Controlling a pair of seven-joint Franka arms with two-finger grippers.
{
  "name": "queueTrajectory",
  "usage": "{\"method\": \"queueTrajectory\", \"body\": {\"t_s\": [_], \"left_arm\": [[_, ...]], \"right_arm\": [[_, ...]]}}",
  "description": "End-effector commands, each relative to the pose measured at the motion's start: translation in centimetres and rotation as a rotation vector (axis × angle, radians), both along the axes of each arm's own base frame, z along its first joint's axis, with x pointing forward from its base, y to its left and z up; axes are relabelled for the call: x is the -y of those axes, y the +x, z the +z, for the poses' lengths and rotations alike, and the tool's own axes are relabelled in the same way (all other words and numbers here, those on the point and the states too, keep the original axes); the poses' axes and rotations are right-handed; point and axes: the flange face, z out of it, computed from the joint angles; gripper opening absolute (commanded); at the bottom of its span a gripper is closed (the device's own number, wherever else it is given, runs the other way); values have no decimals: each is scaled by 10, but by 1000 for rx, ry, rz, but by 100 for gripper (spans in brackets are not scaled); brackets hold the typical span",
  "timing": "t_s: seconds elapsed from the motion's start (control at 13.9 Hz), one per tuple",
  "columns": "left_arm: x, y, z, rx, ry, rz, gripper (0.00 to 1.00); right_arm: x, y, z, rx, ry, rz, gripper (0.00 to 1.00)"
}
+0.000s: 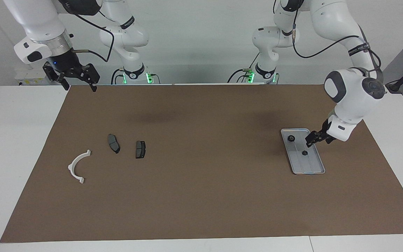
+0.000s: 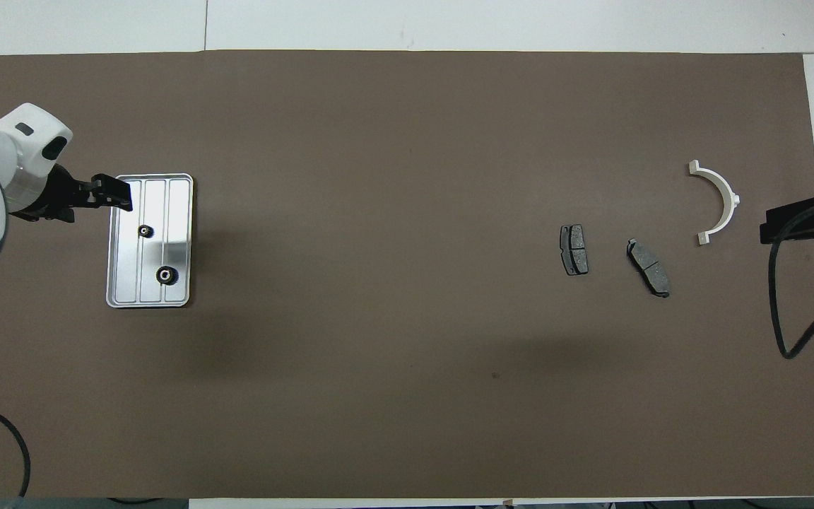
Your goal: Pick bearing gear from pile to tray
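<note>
The silver tray (image 1: 310, 166) (image 2: 177, 212) lies on the brown mat toward the left arm's end. Two black bearing gears rest in it, a bigger one (image 1: 291, 138) (image 2: 165, 275) and a smaller one (image 1: 305, 153) (image 2: 145, 230). My left gripper (image 1: 310, 142) (image 2: 116, 198) hangs open and empty over the tray's edge, clear of both gears. The pile at the right arm's end holds a white half-ring bracket (image 1: 77, 166) (image 2: 721, 201) and two dark brake pads (image 1: 113, 143) (image 1: 140, 149). My right gripper (image 1: 79, 86) (image 2: 799, 220) waits open, raised over the mat's edge.
The brown mat (image 1: 201, 196) covers most of the white table. A black cable (image 2: 785, 311) hangs from the right arm near the mat's edge at that end.
</note>
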Motion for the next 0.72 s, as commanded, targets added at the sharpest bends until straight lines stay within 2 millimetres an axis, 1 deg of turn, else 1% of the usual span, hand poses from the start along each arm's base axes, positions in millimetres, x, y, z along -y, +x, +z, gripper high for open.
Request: {"method": "queueTrajectory", "body": {"t_s": [0.0,0.07,0.14,0.29,0.36,0.43,0.5,0.65], "left_arm": [[-5,-33,58,-31,-4,-6,100],[-2,-45,78,-33,-7,-4,100],[-2,-55,93,-36,-10,-5,100],[-5,-72,113,-54,-15,-2,100],[-7,-75,112,-70,-16,1,100],[-5,-73,114,-58,-16,-2,100],[1,-70,112,-49,-16,-12,100],[0,-70,112,-49,-17,-19,100]], "right_arm": [[3,-9,0,-7,8,23,100],[4,-9,0,-7,9,28,100],[7,-9,0,-5,9,25,100],[7,-9,0,-5,9,25,100],[7,-9,0,-5,9,25,100],[7,-9,1,-2,8,25,100],[7,-8,0,-4,10,25,100],[7,-8,0,-2,10,25,100]]}}
